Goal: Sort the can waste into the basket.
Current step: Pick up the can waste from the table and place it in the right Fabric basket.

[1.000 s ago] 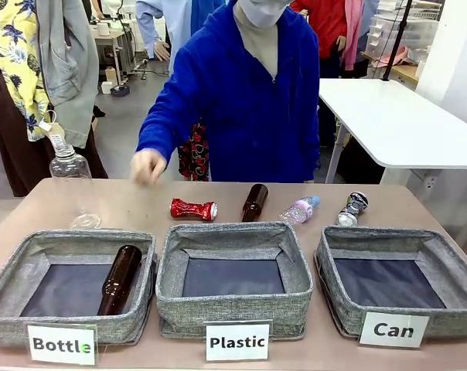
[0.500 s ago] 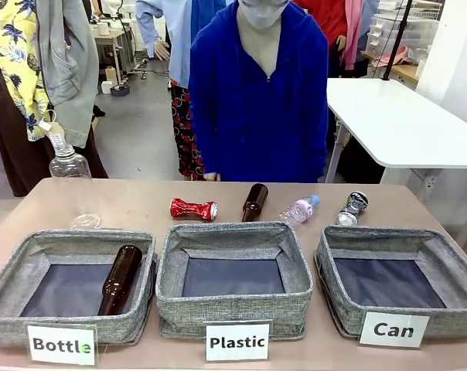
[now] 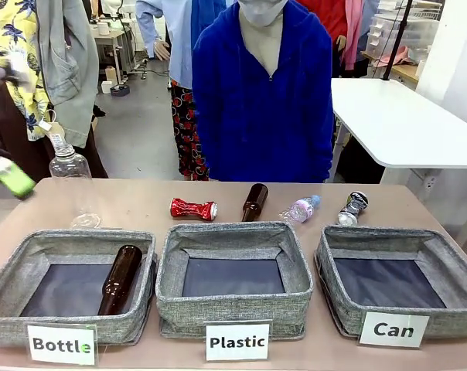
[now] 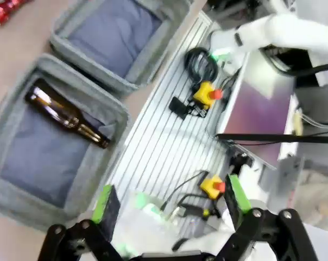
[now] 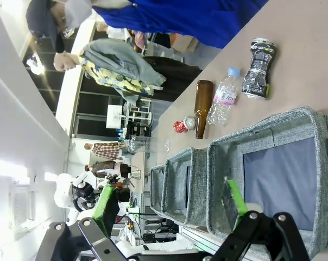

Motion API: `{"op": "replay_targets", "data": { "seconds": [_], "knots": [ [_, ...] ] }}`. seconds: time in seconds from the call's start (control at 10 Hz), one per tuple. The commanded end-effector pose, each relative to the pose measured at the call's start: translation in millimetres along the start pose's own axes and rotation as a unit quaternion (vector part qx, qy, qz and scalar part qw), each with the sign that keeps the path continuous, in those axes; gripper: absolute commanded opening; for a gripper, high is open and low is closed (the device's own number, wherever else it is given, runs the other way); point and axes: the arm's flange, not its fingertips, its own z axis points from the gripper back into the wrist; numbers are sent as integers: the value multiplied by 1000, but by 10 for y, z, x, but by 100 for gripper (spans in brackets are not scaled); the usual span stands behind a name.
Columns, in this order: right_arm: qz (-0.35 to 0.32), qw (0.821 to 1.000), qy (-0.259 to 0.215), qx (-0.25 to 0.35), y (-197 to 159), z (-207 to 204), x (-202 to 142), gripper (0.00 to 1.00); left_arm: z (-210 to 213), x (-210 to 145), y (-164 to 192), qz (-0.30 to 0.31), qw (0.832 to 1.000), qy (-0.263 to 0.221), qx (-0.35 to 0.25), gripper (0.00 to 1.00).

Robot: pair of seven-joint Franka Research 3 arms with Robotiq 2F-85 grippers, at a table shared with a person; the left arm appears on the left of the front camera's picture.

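The shiny red crushed can (image 3: pixel 193 209) lies on the table behind the middle bin, and is also at the top-left corner of the left wrist view (image 4: pixel 6 8). The silver can with dark print (image 3: pixel 352 208) lies behind the grey "Can" basket (image 3: pixel 332 255) at the right, whose dark inside holds nothing. My right gripper (image 5: pixel 170 200) is open, off the near side of that basket (image 5: pixel 262 133), with the silver can (image 5: pixel 260 68) beyond it. My left gripper (image 4: pixel 169 201) is open and high over the robot's side. One of its green fingers (image 3: pixel 9 176) shows blurred at the left edge.
The "Bottle" bin (image 3: pixel 9 263) holds a brown bottle (image 3: pixel 119 280). The "Plastic" bin (image 3: pixel 172 255) stands in the middle. On the table behind lie another brown bottle (image 3: pixel 254 202) and a small plastic bottle (image 3: pixel 299 209). A large clear bottle (image 3: pixel 69 174) stands far left. A person in blue stands at the far side.
The person's hand has drawn back from the table and they now stand upright. My left arm has come into the front view at the left edge, blurred by motion.
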Motion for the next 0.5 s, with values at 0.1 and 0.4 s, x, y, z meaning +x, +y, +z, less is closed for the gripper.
{"op": "replay_targets", "data": {
  "seconds": [0.1, 0.4],
  "knots": [
    [5, 1000, -9, 13, 16, -9, 33, 100, -617, 901, 56, 22, 988, -48, 145, 100],
    [5, 1000, -9, 13, 16, -9, 33, 100, -1221, 1507, 284, -90, 957, -77, 265, 100]
  ]
}}
